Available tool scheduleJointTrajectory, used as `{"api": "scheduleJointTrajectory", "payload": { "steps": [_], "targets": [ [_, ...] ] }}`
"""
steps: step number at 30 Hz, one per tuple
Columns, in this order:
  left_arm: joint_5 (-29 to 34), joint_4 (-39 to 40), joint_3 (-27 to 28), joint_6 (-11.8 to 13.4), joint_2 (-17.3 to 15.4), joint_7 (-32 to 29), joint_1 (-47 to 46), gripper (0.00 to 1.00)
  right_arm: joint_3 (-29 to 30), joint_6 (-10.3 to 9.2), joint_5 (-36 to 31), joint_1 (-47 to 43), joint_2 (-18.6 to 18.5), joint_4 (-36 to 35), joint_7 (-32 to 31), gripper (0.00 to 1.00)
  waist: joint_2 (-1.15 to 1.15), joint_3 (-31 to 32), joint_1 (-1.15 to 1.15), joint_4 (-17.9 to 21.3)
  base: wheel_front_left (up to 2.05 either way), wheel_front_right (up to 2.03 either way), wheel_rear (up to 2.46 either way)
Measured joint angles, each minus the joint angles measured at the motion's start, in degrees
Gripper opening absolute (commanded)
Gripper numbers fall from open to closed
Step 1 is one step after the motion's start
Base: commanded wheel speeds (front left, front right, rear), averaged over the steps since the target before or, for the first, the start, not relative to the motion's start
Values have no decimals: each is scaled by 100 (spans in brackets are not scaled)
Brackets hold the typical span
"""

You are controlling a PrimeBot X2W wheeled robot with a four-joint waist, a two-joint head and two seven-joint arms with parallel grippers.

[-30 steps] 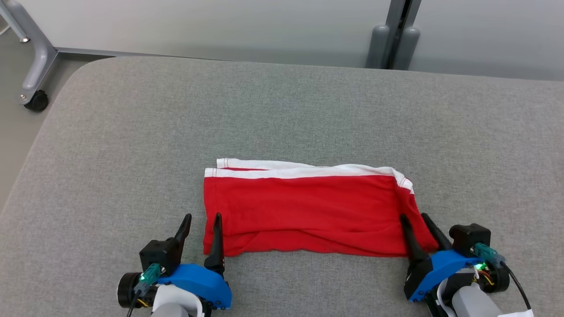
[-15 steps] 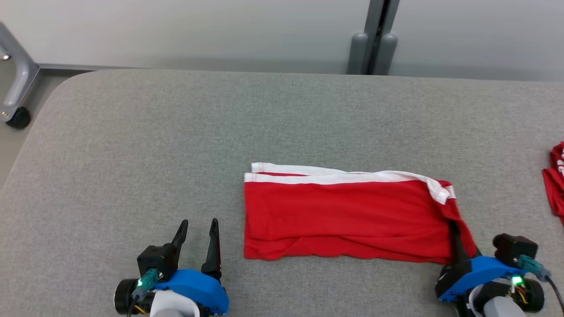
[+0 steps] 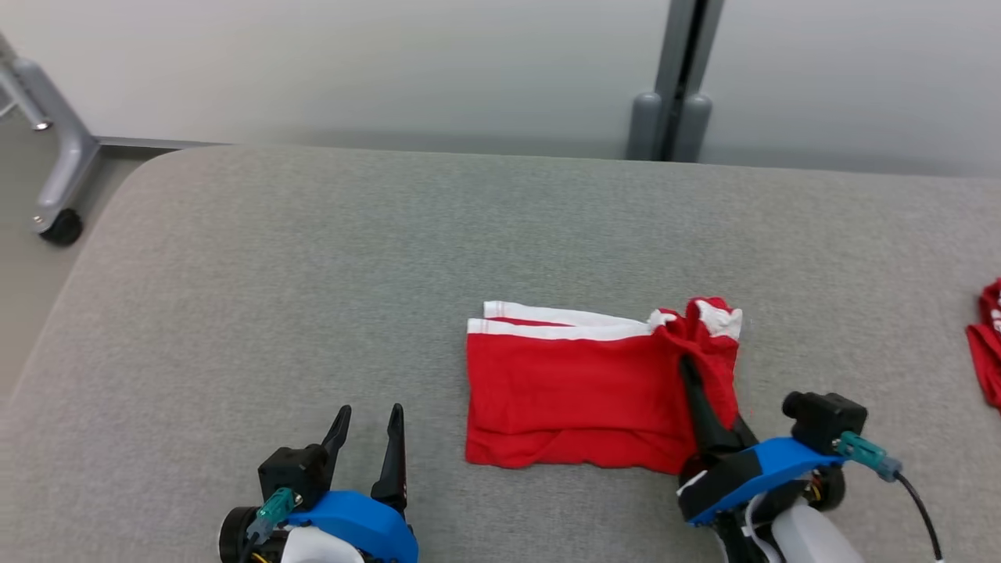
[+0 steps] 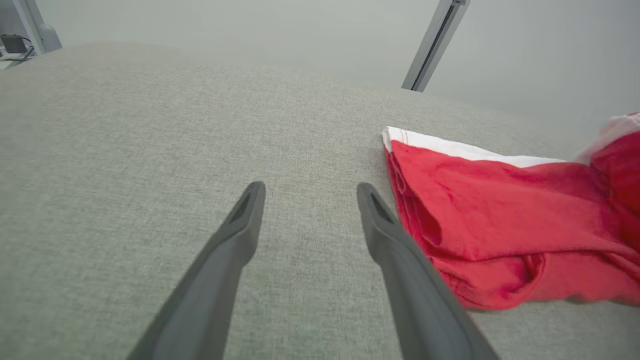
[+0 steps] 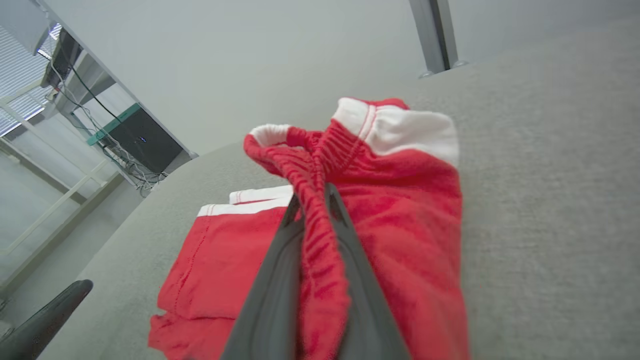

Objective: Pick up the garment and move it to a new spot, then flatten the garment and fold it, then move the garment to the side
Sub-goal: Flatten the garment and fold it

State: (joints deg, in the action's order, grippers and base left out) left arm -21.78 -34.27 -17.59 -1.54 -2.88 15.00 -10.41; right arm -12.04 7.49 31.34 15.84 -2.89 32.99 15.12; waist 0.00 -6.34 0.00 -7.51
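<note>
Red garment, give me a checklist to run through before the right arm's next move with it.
1. The right gripper shut on the garment at its right end: ok.
2. All folded layers inside that grip: cannot tell.
3. Gripped end neat: not ok, it is bunched and lifted.
4. Left part of the garment flat on the table: ok.
5. The left gripper open, beside the garment, not touching it: ok.

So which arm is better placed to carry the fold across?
Right. The right gripper is shut on the raised, bunched right end of the garment; the left gripper stands open, apart from it.
</note>
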Motion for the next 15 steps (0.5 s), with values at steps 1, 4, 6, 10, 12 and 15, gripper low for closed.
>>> {"api": "scheduleJointTrajectory", "payload": {
  "steps": [1, 4, 6, 10, 12, 15],
  "targets": [
    [-15, 2, -10, 3, 0, 0, 3, 100, -140, -1, 96, 7, 4, -70, 0, 0, 0, 14, 0, -66, 0, 0, 0],
    [-33, 0, -24, 26, 0, -1, 19, 100, -414, -1, 240, 117, 7, -156, 0, 0, 0, 47, -1, -293, 0, 0, 0],
    [-33, -14, -52, 32, -1, 0, 34, 100, -525, -1, 250, 252, 7, -137, 0, 0, 0, 60, -1, -465, 0, 0, 0],
    [-33, -18, -38, 34, -2, 0, 92, 100, -709, -1, 78, 482, 8, 133, 0, 0, 0, 46, -1, -810, 0, 0, 0],
    [-31, -14, -25, 43, -3, 0, 105, 100, -808, -1, -21, 583, 8, 279, -1, 0, 0, 6, -1, -954, 0, 0, 0],
    [-16, -15, 3, 42, -3, 0, 132, 100, -998, -1, -44, 704, 5, 425, -1, 18, 0, -78, -1, -1114, 0, 0, 0]
  ]
}}
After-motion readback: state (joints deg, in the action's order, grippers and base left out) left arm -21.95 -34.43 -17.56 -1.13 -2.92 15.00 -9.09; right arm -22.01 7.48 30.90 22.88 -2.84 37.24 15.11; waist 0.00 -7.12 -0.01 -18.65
